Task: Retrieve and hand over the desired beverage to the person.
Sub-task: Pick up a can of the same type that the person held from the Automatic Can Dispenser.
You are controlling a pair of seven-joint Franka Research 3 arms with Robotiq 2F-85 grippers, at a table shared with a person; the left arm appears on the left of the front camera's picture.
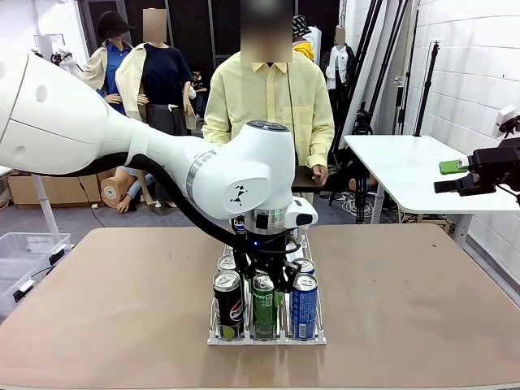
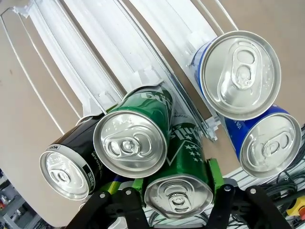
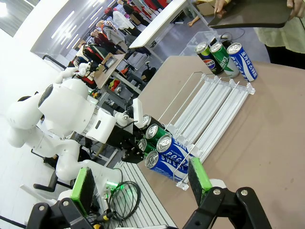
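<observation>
Front view: the left gripper (image 1: 268, 275) reaches straight down onto the green can (image 1: 262, 302), which sits in the middle lane at the near end of a clear-plastic-and-wire rack (image 1: 268, 339) on the matte tan table (image 1: 406, 284). The can stands upright, long axis vertical, silvery lid up. A black can (image 1: 228, 299) and a blue can (image 1: 303, 305) stand close on either side. The person (image 1: 268, 97) stands beyond the table's far edge. The right gripper (image 1: 448, 176) hangs well off to the right.

Left wrist view: green pads (image 2: 212, 177) are clamped on the green can's glossy round wall. A second green can (image 2: 131, 140) crowds it just beyond.

Right wrist view: the right gripper's pads stand wide apart with nothing between them. Three more cans (image 3: 221, 57) stand at the rack's far end, near the person's dark tray (image 3: 252, 16).
</observation>
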